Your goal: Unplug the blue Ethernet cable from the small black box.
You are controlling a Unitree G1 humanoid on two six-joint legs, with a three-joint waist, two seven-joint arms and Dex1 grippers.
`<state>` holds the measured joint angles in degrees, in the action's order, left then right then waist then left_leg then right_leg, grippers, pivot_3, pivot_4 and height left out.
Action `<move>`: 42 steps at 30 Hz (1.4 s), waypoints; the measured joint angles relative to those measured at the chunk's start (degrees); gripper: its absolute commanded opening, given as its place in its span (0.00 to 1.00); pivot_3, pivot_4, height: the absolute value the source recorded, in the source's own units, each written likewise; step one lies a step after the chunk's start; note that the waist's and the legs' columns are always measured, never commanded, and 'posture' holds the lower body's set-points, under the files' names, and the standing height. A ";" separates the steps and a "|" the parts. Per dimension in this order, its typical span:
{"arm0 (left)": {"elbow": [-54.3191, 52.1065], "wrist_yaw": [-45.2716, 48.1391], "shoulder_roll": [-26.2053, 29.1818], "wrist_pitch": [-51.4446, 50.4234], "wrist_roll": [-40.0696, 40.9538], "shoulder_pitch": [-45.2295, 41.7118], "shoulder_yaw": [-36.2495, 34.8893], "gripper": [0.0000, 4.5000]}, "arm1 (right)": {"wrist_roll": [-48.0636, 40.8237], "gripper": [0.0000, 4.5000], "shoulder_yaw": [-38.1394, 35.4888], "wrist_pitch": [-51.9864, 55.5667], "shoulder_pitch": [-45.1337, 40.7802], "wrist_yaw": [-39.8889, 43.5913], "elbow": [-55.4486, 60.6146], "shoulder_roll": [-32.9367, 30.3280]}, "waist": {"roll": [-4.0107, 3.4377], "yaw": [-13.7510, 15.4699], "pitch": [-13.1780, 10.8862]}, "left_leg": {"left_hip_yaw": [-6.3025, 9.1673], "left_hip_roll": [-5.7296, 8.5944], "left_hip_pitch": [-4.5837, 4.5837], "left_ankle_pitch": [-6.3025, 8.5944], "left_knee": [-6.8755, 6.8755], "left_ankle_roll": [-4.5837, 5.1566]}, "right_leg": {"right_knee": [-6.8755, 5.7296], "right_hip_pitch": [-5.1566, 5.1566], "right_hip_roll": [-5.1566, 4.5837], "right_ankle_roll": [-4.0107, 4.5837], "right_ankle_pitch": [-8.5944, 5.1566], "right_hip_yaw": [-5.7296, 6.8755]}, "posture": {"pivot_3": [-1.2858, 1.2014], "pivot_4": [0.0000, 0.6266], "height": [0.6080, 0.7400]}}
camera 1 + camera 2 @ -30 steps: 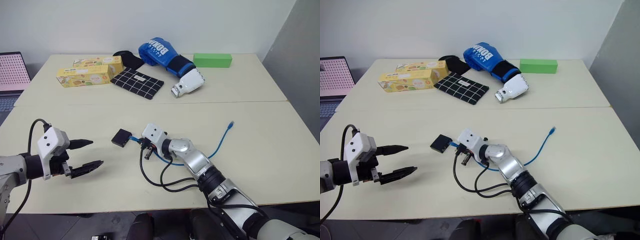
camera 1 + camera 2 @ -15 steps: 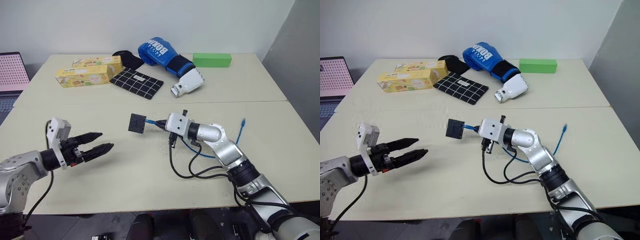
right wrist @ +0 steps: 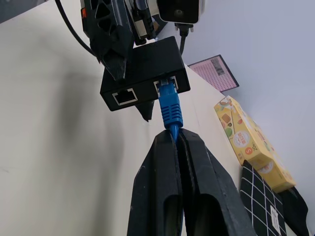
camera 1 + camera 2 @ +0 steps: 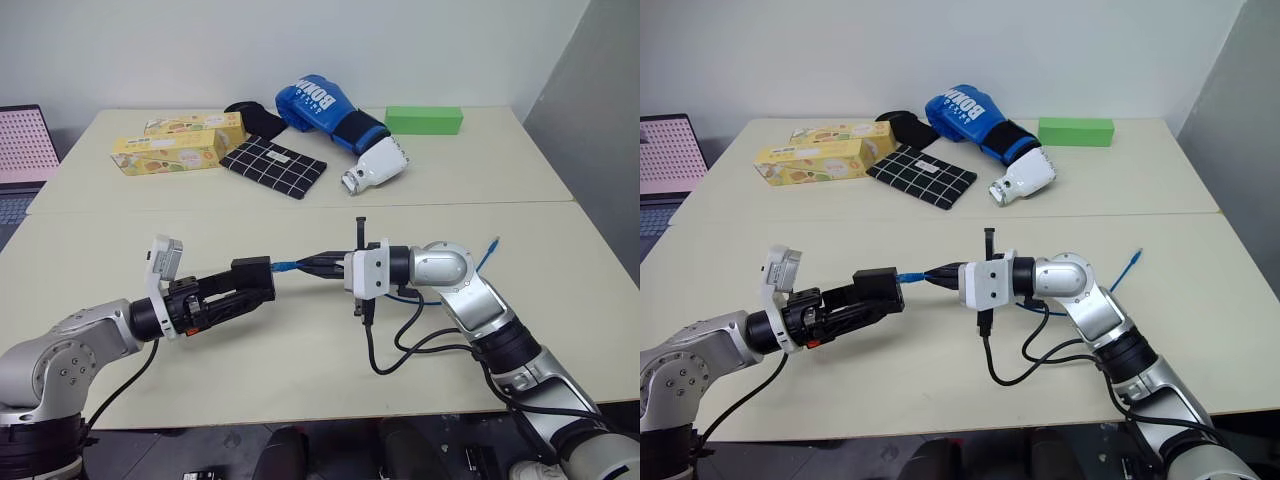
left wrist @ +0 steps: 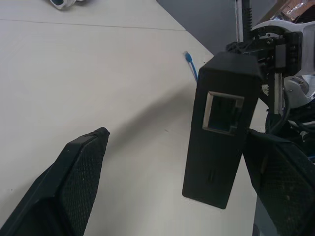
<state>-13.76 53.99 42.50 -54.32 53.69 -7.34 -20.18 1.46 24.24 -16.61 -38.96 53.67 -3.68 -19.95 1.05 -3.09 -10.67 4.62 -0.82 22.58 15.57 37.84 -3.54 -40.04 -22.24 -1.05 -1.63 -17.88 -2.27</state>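
**Head views and wrist views: cable plugged in, box held in mid-air**

Left eye view is showing the right gripper (image 4: 322,264) pinching the blue Ethernet cable (image 4: 286,267) just behind its plug, fingers pressed together on it. The cable's held end is running level toward the robot's left, into the small black box (image 4: 253,277), which is hanging above the table (image 4: 300,340) near its front edge. The left gripper (image 4: 237,293) is reaching in from the left, fingers spread on either side of the box. The cable's free end (image 4: 493,243) is lying toward the table's right edge.

Left wrist view is showing the box (image 5: 220,123) upright between wide-apart fingers (image 5: 69,189), an empty port facing the camera; contact is unclear.

Right wrist view is showing two ports side by side, the blue plug (image 3: 169,104) sitting in one, pointing straight away from the closed fingers (image 3: 160,191).
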 measured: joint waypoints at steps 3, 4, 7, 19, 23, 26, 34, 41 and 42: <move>0.04 0.12 0.00 -0.22 0.37 -0.12 0.00 0.78 | -0.04 0.00 -0.01 0.00 0.00 0.07 0.00 -0.05 | 0.00 0.01 0.00 | -0.01 0.01 -0.01 0.00 0.00 0.00 | 0.00 0.00 0.00 0.00 0.00 -0.01 | 0.52 0.24 1.00; 0.05 0.23 0.00 -0.24 0.44 -0.11 0.00 0.72 | -0.04 0.00 -0.02 0.00 0.01 0.07 0.00 -0.09 | 0.00 0.01 0.00 | 0.00 0.01 -0.01 0.00 0.00 0.00 | 0.00 0.00 0.00 0.00 0.00 0.00 | 0.52 0.24 1.00; 0.05 0.40 0.00 -0.28 0.78 -0.10 0.00 0.57 | -0.04 0.00 -0.02 0.00 0.02 0.07 0.00 -0.10 | 0.00 0.01 0.00 | 0.00 0.01 -0.01 0.00 0.00 0.00 | 0.00 0.00 0.00 0.00 0.00 -0.01 | 0.52 0.24 1.00; -1.12 2.33 0.12 -0.26 2.29 0.80 0.49 0.18 | 1.35 0.00 -0.68 -2.49 0.64 -1.01 -0.65 -1.13 | 0.00 0.09 0.00 | -0.02 0.02 -0.01 0.00 -0.01 0.00 | 0.01 0.00 -0.01 0.00 0.00 -0.02 | 0.52 0.24 1.00; -1.21 2.41 0.38 -0.22 2.06 1.18 0.76 0.18 | 2.85 0.19 -0.39 -6.85 0.63 -0.87 -1.37 -1.97 | 0.00 0.14 0.00 | -0.01 0.03 -0.01 0.00 0.00 0.00 | 0.02 0.00 -0.01 0.00 0.00 -0.02 | 0.52 0.24 1.00; -1.07 1.84 0.54 0.04 1.11 1.20 0.86 0.18 | 2.78 0.34 0.30 -9.23 0.64 0.20 -1.18 -2.22 | 0.00 0.15 0.00 | 0.00 0.02 -0.01 0.00 -0.01 0.00 | 0.02 0.01 -0.01 0.00 0.00 -0.02 | 0.52 0.24 1.00; 0.14 6.79 1.44 3.62 -3.14 -2.01 7.73 0.18 | -16.01 0.56 -2.77 15.42 4.29 6.29 10.95 -6.88 | -0.01 1.08 -0.01 | 0.01 0.01 0.02 0.00 0.02 0.00 | 0.03 0.05 -0.03 0.00 0.00 -0.02 | 0.52 0.24 1.00; 1.14 15.09 0.96 13.21 -8.32 -5.43 13.86 0.18 | -37.07 0.56 -9.47 50.21 4.54 1.41 18.57 -7.07 | -0.02 1.20 -0.01 | 0.00 0.06 0.03 0.00 -0.01 0.01 | 0.06 0.01 -0.01 0.02 -0.01 0.00 | 0.52 0.24 1.00; 1.42 15.72 0.93 14.34 -8.90 -5.67 14.26 0.18 | -38.27 0.56 -9.61 52.63 4.58 0.80 18.85 -6.93 | -0.02 1.19 -0.01 | -0.01 0.08 0.03 0.01 -0.02 0.01 | 0.06 0.00 0.01 0.02 -0.01 -0.01 | 0.52 0.24 1.00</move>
<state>-12.34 69.71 43.43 -39.97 44.79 -13.02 -5.93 -36.82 14.63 36.02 -34.39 54.47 15.18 -26.88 1.03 -1.91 -10.69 4.61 -0.74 22.61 15.58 37.82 -3.53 -39.98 -22.24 -1.04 -1.61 -17.89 -2.28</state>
